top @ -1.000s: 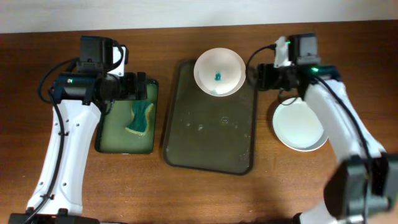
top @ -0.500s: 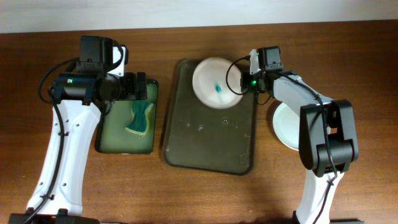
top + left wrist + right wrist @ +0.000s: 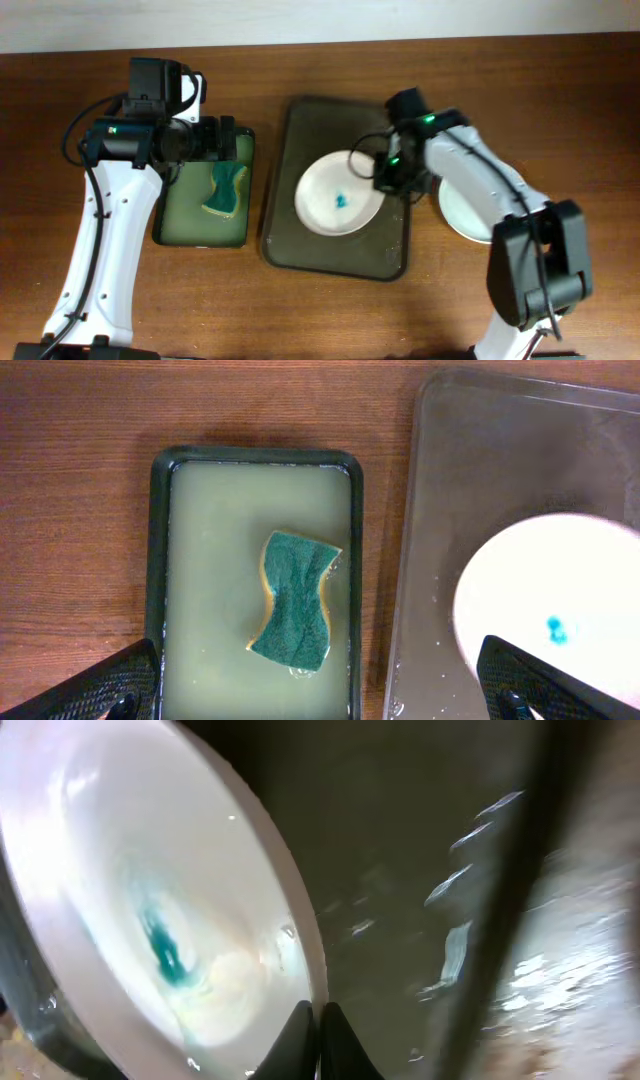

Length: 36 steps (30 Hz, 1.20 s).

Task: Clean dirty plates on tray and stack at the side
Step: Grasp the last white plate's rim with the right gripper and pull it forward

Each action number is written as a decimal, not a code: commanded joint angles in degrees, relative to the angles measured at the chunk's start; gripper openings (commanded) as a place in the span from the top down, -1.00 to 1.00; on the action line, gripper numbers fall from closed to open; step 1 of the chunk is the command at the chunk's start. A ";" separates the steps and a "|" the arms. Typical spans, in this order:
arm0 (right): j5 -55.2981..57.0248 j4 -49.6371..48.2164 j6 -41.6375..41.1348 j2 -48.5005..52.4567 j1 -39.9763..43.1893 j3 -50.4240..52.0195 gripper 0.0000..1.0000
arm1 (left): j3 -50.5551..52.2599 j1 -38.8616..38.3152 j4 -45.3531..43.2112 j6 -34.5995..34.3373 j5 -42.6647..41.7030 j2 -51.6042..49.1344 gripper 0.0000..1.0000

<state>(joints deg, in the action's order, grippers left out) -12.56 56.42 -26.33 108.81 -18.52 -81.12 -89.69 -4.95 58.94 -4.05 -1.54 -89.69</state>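
Observation:
A white plate with a teal smear at its centre is over the middle of the dark tray. My right gripper is shut on this plate's right rim; in the right wrist view the closed fingertips pinch the edge of the plate. Whether the plate rests flat on the tray I cannot tell. A plain white plate lies on the table right of the tray, partly hidden by my right arm. My left gripper hangs open over the green tray, above the sponge.
The small green tray holds cloudy liquid and the teal sponge, left of the dark tray. Drops of water lie on the dark tray's floor. Bare wooden table runs along the front.
My right gripper reached the smeared plate at the tray's far end, shut on its rim, and brought it to the tray's middle. The left arm has not moved.

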 commanded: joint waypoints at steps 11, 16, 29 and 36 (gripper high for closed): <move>4.98 1.70 -2.95 -1.25 -3.56 0.68 0.37 | -0.26 -0.02 -0.07 0.48 -0.42 -0.17 -0.99; 4.26 -0.85 23.65 -1.46 -3.17 0.24 -0.18 | -0.26 -0.02 -0.07 0.48 -0.42 -0.17 -0.99; -2.84 -11.26 26.23 8.57 -3.91 0.98 0.49 | -0.26 -0.02 -0.09 0.48 -0.42 -0.17 -0.99; -2.64 -11.72 22.86 9.68 -3.91 1.55 0.73 | -0.26 -0.02 -0.09 0.48 -0.42 -0.17 -0.99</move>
<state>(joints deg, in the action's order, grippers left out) -14.98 44.88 -1.72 117.08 -22.17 -80.44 -89.69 -4.95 58.96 -4.03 -1.54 -89.69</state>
